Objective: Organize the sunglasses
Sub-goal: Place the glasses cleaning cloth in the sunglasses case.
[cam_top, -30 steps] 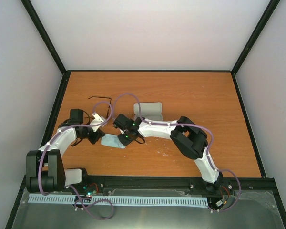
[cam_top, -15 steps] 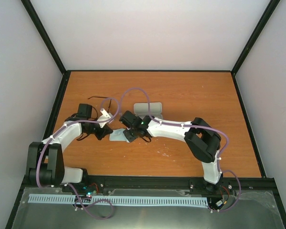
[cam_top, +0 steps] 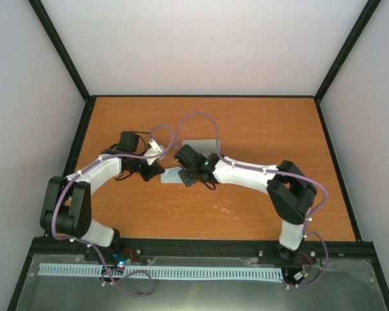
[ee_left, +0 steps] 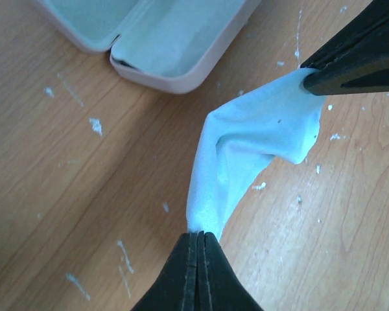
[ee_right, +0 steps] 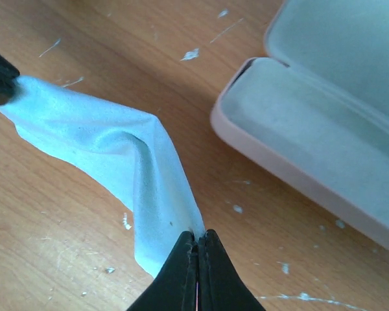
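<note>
Pale grey walls [cam_top: 207, 45], black corner posts [cam_top: 59, 48], scuffed orange wooden table [cam_top: 259, 129], even light

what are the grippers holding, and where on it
Both hold the pale blue cloth: the left gripper pinches one end, the right gripper the opposite end.

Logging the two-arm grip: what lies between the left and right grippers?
The pale blue cloth, slack and folded, runs from the shut left gripper to the shut right gripper, each pinching an end. Both wrist views show it.
</note>
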Robot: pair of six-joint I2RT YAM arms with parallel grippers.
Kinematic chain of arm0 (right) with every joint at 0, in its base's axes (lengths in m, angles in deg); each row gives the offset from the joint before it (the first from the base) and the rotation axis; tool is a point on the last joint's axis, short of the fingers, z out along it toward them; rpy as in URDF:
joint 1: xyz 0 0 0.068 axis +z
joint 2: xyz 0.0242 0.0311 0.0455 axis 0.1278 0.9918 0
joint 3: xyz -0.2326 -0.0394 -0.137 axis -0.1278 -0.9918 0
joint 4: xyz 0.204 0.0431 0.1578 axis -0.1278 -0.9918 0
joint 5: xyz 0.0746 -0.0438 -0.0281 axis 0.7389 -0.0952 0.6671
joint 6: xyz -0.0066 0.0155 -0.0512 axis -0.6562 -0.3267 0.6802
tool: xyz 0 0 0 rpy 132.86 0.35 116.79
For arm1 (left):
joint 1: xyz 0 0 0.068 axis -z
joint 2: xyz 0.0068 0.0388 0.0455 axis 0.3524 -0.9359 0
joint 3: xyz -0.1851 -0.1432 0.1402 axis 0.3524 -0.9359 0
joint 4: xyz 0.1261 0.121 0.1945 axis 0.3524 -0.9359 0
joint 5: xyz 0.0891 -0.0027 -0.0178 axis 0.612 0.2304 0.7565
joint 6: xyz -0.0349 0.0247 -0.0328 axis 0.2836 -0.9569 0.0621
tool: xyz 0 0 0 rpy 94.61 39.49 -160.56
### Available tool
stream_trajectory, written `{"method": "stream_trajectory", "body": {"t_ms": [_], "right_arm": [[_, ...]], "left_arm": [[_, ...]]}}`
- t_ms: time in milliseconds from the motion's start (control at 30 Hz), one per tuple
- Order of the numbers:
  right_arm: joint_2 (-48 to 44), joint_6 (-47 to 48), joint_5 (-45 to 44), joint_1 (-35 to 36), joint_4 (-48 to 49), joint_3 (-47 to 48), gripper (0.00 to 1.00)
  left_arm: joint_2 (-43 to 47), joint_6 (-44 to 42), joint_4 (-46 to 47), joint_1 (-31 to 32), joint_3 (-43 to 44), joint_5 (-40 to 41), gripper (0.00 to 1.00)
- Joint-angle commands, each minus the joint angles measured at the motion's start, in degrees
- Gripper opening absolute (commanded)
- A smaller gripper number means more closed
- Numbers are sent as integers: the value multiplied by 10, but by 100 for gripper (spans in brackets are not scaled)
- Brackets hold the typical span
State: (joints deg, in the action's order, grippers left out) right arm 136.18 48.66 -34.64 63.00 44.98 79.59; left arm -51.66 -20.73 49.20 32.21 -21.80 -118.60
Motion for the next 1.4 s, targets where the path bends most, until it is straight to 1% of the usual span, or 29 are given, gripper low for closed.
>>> {"method": "stream_trajectory", "body": {"t_ms": [0, 133, 267, 700, 1100, 1367], "right_arm": [[-29, 2, -16, -16, -1, -10, 3], [-46, 9, -11, -38, -6, -20, 3], [-55, 16, -7, -56, -10, -29, 3], [-61, 39, 19, -115, -8, -26, 3], [-13, 60, 58, -155, -6, -18, 3], [24, 66, 85, -179, 4, -13, 3]], "left_arm": [[-22, 23, 21, 31, 36, -3, 1], [-46, 37, 34, 59, 58, -1, 0], [-74, 46, 45, 73, 84, -6, 0], [-168, 41, 46, 82, 176, -17, 0], [-238, 49, 65, 92, 209, -28, 1], [-280, 43, 59, 93, 243, -27, 1]]}}
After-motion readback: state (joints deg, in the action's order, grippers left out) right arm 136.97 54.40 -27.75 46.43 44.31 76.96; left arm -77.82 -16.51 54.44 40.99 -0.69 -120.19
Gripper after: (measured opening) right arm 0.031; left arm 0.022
